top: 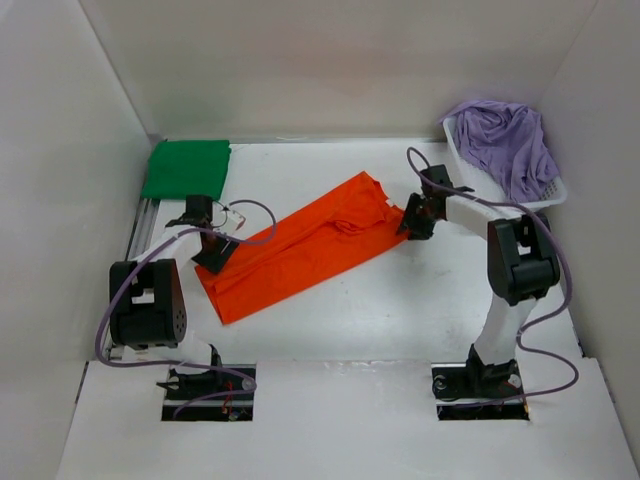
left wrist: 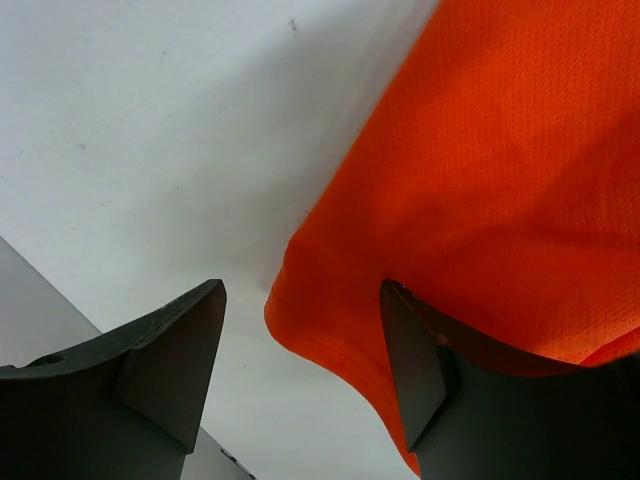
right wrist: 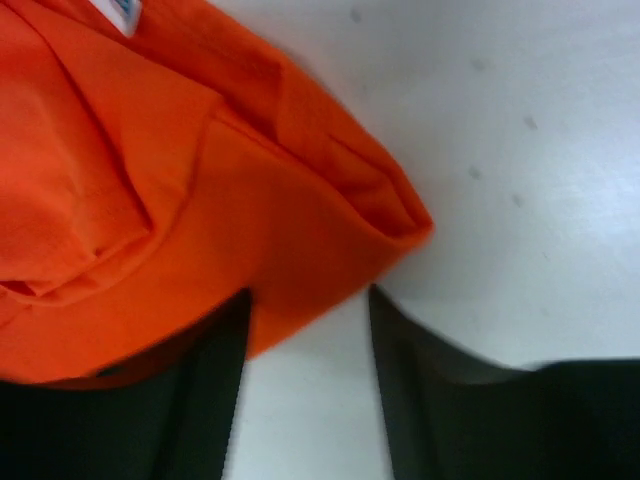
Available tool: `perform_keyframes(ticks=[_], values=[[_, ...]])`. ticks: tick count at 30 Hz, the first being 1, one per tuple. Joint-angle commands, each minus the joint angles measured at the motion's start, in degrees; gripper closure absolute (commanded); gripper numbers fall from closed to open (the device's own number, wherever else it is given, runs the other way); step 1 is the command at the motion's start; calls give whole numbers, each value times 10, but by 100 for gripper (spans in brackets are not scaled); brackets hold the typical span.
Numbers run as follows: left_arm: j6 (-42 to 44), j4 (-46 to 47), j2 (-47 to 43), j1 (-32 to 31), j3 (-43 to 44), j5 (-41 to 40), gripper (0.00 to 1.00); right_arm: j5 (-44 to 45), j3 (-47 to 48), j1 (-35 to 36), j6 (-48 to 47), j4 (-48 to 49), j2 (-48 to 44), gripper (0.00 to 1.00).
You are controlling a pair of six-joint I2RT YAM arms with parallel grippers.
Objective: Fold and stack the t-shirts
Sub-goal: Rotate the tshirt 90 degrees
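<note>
Orange t-shirt (top: 305,250): lies mid-table (top: 400,320) as a long doubled strip, running from near left to far right, collar end at the far right
Green t-shirt (top: 186,168): folded flat in the far left corner
Purple t-shirt (top: 505,140): bunched in the white basket (top: 556,192) at the far right
Left end effector (left wrist: 300,295): fingers spread, low at the near left hem corner of the orange strip; one finger over cloth, the other over bare table, nothing pinched
Right end effector (right wrist: 308,300): fingers spread at the far right shoulder corner, nothing pinched
Handling: looks light, limp and thin, a fine mesh knit; likely to sag when lifted and slide on the smooth table, the layers free to slip apart; no breakage risk
Where to hold: the two end corners, biting through every layer at hem and shoulder edge; a pinch in mid-cloth would probably raise only the top layer
</note>
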Motion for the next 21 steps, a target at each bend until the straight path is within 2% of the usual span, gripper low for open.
perform_keyframes(ticks=[1,2,3,4,6,8,9,10,12,14,15,17,21], values=[[2,4,-29,0,-17,-6,38,-32,74,2,19,43,40,57],[1,3,-35,0,-20,-6,38,-36,91,2,19,38,52,67],[1,0,-46,0,-25,-7,38,-43,124,0,17,28,72,81],[0,-2,-57,-1,-28,-7,38,-48,156,-2,16,19,92,89],[1,-8,-77,-4,-33,-6,37,-49,229,-12,12,-1,134,94],[2,-17,-101,-9,-36,-2,36,-41,344,-19,7,-39,193,94],[2,-22,-110,-14,-37,-1,35,-38,414,-18,0,-60,226,90],[2,-28,-120,-20,-38,-1,35,-38,483,-17,-11,-82,255,81],[2,-41,-134,-30,-38,1,34,-36,619,-9,-34,-128,306,53],[2,-51,-143,-38,-41,3,34,-29,694,5,-52,-164,323,37],[2,-53,-147,-41,-46,4,34,-19,686,10,-52,-168,311,34],[0,-51,-154,-45,-59,4,34,4,593,21,-52,-154,246,30],[-20,-35,-169,-46,-79,12,34,41,260,75,-18,-29,42,27]])
